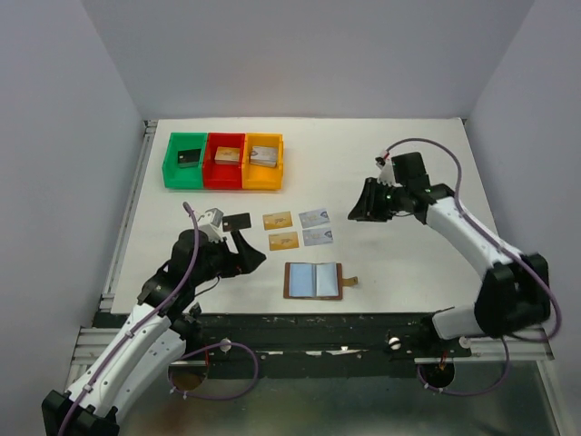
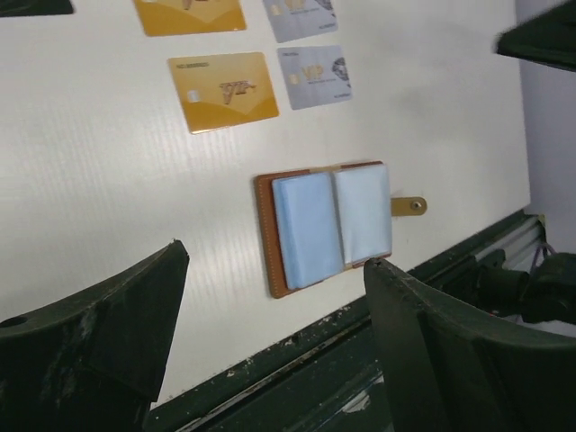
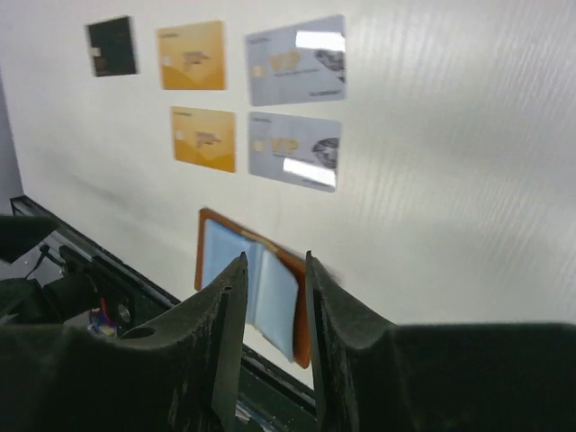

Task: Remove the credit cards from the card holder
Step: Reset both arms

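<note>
The card holder [image 1: 313, 280] lies open and flat near the table's front edge, with pale blue pockets and a brown tab [image 2: 409, 206]. The credit cards lie on the table behind it: a black one [image 1: 238, 221], two gold [image 1: 278, 220] [image 1: 283, 240] and two silvery [image 1: 314, 217] [image 1: 318, 236]. My left gripper [image 1: 243, 250] hovers open to the holder's left and holds nothing. In the left wrist view the left gripper [image 2: 274, 265] frames the card holder [image 2: 324, 225]. My right gripper [image 1: 368, 204] hangs above the table right of the cards. Its jaws [image 3: 274, 261] stand partly open and empty.
Green [image 1: 170, 162], red [image 1: 223, 136] and orange [image 1: 263, 136] bins stand in a row at the back left, each with cards inside. A dark rail runs along the table's near edge [image 2: 297, 360], just below the card holder.
</note>
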Controlling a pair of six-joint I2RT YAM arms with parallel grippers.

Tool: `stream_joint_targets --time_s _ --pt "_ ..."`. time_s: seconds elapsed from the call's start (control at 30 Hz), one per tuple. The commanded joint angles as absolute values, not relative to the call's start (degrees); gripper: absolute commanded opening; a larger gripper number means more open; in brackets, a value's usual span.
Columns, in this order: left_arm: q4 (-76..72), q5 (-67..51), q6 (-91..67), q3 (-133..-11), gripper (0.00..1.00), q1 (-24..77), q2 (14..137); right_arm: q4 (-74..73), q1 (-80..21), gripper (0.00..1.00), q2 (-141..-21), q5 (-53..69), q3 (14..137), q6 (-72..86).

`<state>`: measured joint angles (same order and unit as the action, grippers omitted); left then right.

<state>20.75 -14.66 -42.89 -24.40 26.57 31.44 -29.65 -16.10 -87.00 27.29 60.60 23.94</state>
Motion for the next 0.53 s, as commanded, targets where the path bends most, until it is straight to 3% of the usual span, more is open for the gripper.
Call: stream_joint_targets --time_s 0.0,0.27,0.5 --pt "29.8 -3.6 -43.9 -29.3 0.93 26.1 33.4 -30.3 -21.6 0.40 -68.1 13.6 55.6 23.4" --pt "33.0 -0.5 -46.9 -32.7 0.96 26.0 36.3 -31.1 -27.9 0.43 -37.6 0.4 37.5 24.2" --pt "34.8 3.1 -47.5 -34.3 0.97 26.1 36.7 -35.3 -27.9 0.44 -33.1 -3.3 38.0 22.1"
